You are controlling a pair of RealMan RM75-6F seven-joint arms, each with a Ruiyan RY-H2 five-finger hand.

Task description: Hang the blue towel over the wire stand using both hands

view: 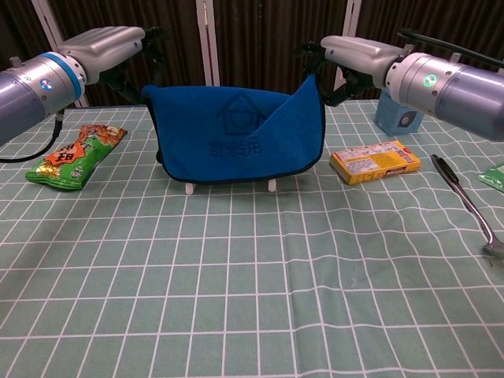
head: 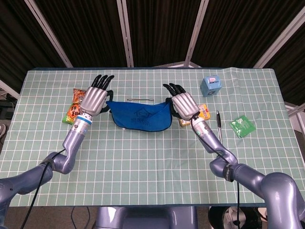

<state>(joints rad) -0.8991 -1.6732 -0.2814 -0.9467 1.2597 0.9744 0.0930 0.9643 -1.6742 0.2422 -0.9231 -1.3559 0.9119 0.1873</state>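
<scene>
The blue towel [view: 236, 135] is hanging in front of the wire stand [view: 272, 185], whose white feet are showing below its hem. The left hand [view: 118, 46] is gripping the towel's corner at 10 o'clock, and the right hand [view: 346, 55] is gripping the folded corner at 2 o'clock. A snack packet [view: 75, 155] is lying at 9 o'clock on the surface [view: 252, 283], a yellow box [view: 375, 161] at 3 o'clock.

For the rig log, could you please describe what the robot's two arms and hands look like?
Both arms are glossy blue-grey metallic tubes with rounded joints. The left hand and right hand have ribbed silver backs and black fingers. Only the left wrist carries a blue ring, and a black cable runs along each forearm.
</scene>
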